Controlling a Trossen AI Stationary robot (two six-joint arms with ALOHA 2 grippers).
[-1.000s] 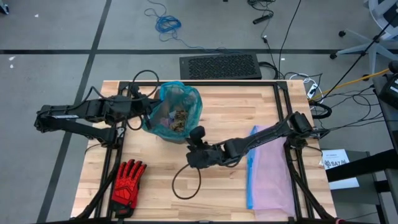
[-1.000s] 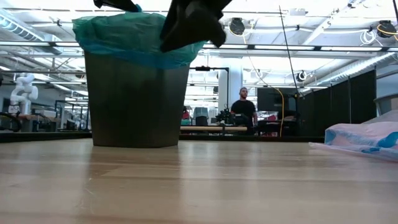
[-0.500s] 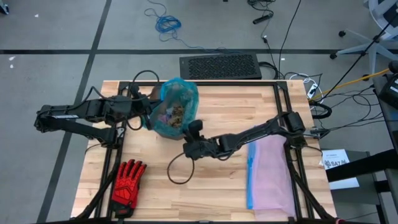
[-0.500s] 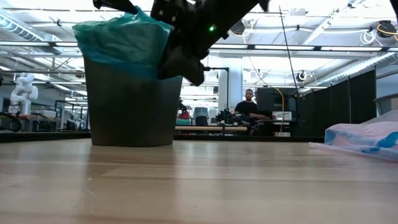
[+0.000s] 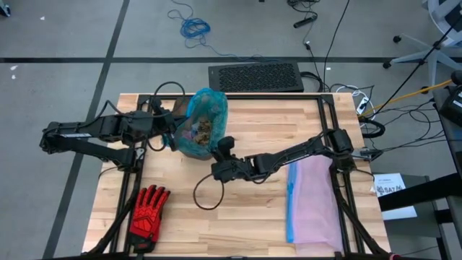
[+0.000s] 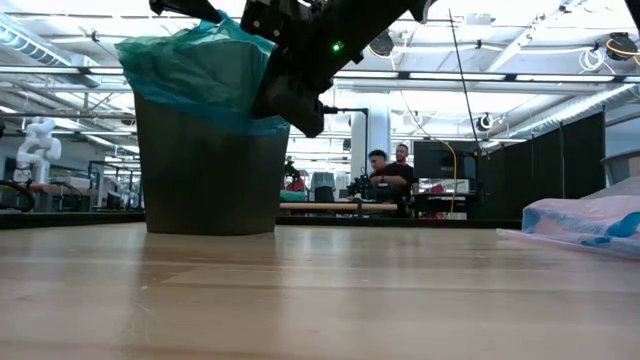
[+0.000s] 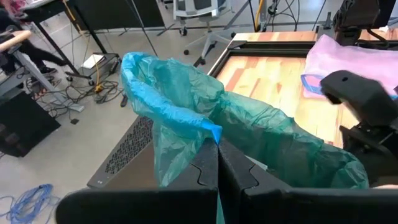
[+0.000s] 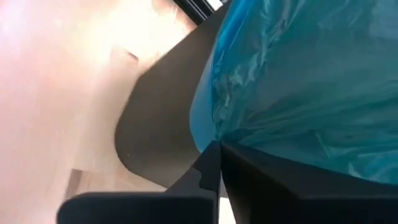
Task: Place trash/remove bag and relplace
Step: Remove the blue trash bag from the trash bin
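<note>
Nearest, in the low view: bare tabletop, then dark bin standing upright on it, lined with teal bag whose mouth rises in a gathered peak above the rim, only slightly more peaked than a second ago

At the bin's right side: right gripper, moved in from beside the bin within the last second, jaws now pressed together on the bag's film at the rim; same pinch in the right wrist view, teal plastic caught at the meeting fingertips

At the bin's opposite side: left gripper, jaws pressed together on a fold of the bag, unchanged through the second

From above: bag mouth drawn narrower than before, trash inside as small tan lumps with a few coloured scraps

Read as: both sides of the bag now held, hence ready for lifting out of the bin; removal not yet begun, replacement still to come

Farther off: red glove near the table's front left corner; lilac bag flat at the table's right; people at benches in the room beyond
</note>
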